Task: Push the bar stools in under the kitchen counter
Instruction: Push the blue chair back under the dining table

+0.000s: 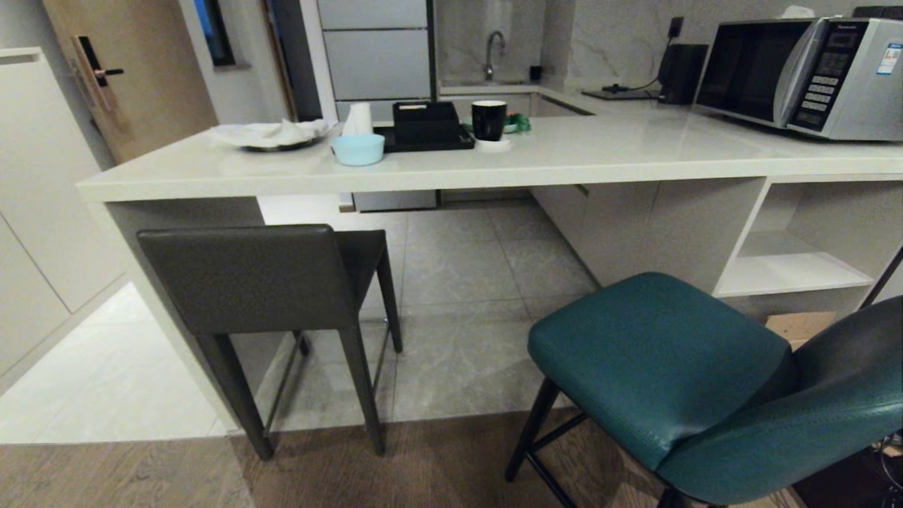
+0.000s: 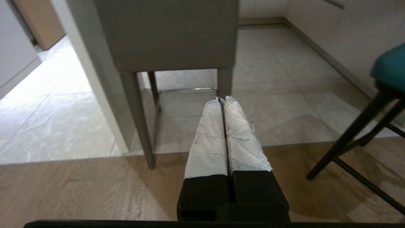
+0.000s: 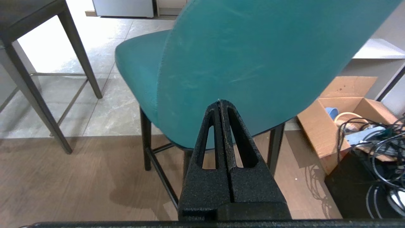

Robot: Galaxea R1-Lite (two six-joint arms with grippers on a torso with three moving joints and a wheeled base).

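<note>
Long off-white kitchen counter (image 1: 437,169) across the far side of the head view, white panel leg at the left end, open white shelving (image 1: 790,271) under the right end. On top: microwave (image 1: 804,74) at far right, black mug (image 1: 489,118), black tray (image 1: 427,130), light blue bowl (image 1: 358,149), plate with crumpled paper (image 1: 271,134).

Dark grey stool (image 1: 268,282) at left, just beside the panel leg, seat partly tucked beneath the slab, low back toward the camera, rear legs on the seam between tile and wood floor. Teal stool (image 1: 677,367) at lower right, well clear of the counter, turned at an angle, black legs on the wood floor.

Cardboard box (image 3: 335,110) and tangled cables (image 3: 376,142) beside the teal stool.

Left pincer (image 2: 223,99), tape-wrapped fingers pressed together, holding nothing, aimed at the grey stool's legs, apart from them. Right pincer (image 3: 220,102), black fingers pressed together, empty, tips right at the teal backrest; contact impossible to confirm.
</note>
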